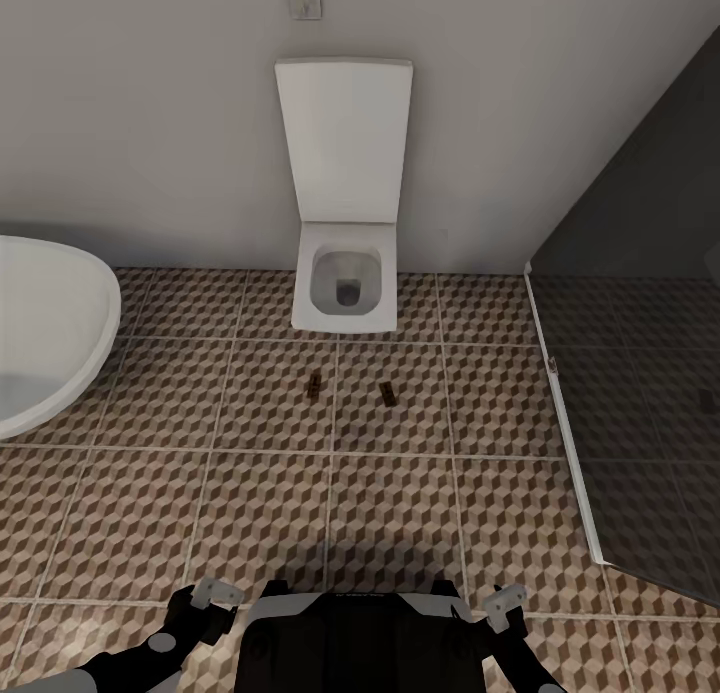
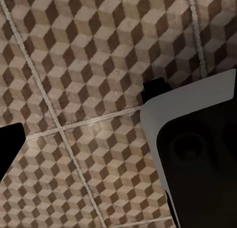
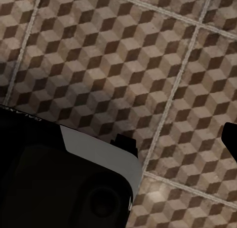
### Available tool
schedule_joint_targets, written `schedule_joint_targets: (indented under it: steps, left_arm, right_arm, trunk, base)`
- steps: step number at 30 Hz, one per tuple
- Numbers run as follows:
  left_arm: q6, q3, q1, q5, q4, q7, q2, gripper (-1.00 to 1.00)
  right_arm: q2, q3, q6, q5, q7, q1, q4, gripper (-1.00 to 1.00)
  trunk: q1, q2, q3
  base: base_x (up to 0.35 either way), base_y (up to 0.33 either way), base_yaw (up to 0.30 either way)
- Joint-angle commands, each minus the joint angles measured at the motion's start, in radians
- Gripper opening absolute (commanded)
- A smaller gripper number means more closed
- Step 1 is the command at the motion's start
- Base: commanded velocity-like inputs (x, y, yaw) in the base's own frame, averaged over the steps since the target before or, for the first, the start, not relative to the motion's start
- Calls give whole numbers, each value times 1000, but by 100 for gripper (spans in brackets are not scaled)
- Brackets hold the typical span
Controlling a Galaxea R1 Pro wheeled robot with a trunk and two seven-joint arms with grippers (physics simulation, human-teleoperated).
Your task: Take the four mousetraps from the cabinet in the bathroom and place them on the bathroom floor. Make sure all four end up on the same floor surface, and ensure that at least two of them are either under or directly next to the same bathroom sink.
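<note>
Underfoot everywhere, the bathroom floor (image 1: 150,513) in its brown, beige and white cube tiles, running from near the robot's base to the far wall. At far left, part of a white oval bathtub (image 1: 45,333); at right, a dark glass shower screen (image 1: 640,373); against the far wall, centre, a square white toilet (image 1: 345,288) with lid up. Just nearer than the toilet, two small dark flat things on the tiles, likely mousetraps: the left trap (image 1: 315,383) and the right trap (image 1: 387,394), near each other but apart, too small for detail. Judged from this: two of four seemingly down on the floor; two left to fetch, and the placing beside a sink not met here. Both arms tucked low, close beside the trunk. Left claw (image 1: 212,595) and right claw (image 1: 503,601) pointing down at bare tile; opening impossible to tell, nothing seen held.
</note>
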Motion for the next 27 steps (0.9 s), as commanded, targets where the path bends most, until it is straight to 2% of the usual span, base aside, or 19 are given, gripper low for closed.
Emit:
schedule_joint_targets:
  steps: [1, 27]
  left_arm:
    - [-2, -9, -1, 7, -3, 8, 1, 100]
    - [0, -9, -1, 7, -3, 6, 1, 100]
  right_arm:
    - [0, 1, -3, 3, 1, 0, 1, 100]
    - [7, 1, -3, 2, 1, 0, 1, 100]
  trunk:
    - [1, -2, -1]
    - [1, -2, 1]
  base:
    - [0, 0, 0]
    - [0, 0, 0]
